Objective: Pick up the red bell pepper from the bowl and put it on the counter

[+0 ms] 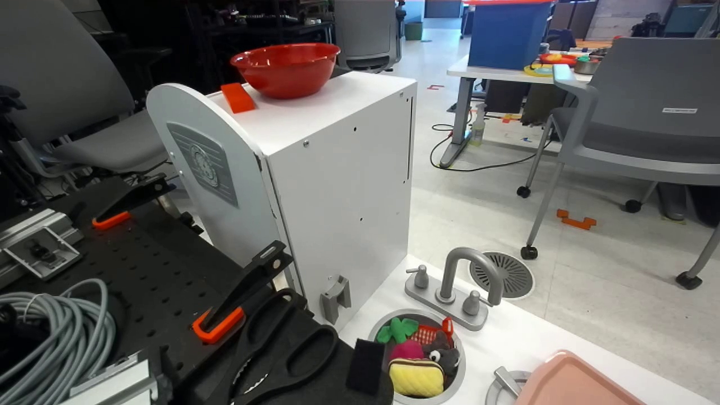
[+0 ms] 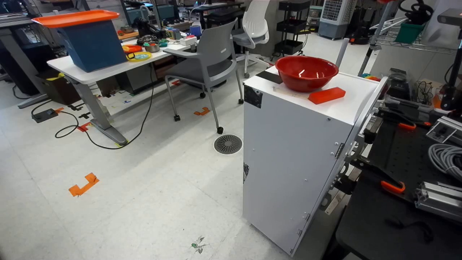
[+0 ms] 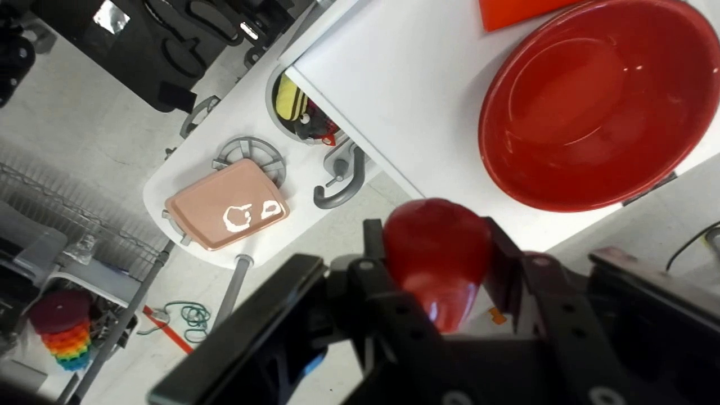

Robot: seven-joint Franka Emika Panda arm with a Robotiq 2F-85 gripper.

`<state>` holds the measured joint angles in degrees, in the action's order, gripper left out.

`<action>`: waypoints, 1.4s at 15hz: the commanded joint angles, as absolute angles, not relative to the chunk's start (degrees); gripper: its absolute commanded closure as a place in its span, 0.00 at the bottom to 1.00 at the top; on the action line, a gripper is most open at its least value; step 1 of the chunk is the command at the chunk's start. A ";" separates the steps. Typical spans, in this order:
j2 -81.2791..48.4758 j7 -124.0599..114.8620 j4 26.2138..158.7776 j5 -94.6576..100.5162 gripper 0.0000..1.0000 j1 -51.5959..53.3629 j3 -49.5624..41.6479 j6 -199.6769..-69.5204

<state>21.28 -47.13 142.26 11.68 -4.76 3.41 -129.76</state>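
Gripper (image 3: 436, 236) has red bell pepper (image 3: 439, 259) clamped between its jaws, so best bring it over the counter (image 3: 405, 90) ahead, clear of the bowl (image 3: 599, 107) ahead-right, and touch down before releasing.

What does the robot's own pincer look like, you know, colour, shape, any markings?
The pincer is mostly black, with two bar-like fingers and round, pale grey fastener heads. It's blurred, so I can't make out any markings. The rest of the arm isn't in view.
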 commanded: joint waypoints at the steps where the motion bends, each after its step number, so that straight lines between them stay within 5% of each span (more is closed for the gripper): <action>1: 23.19 -48.70 143.71 9.92 0.82 -7.96 2.09 -128.42; 11: 15.93 -51.12 141.65 8.98 0.82 -15.10 -3.13 -125.28; 21: 7.19 -50.50 137.79 15.97 0.82 -10.08 0.41 -125.63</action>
<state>11.16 -49.86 140.68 14.24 -12.16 -0.60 -126.75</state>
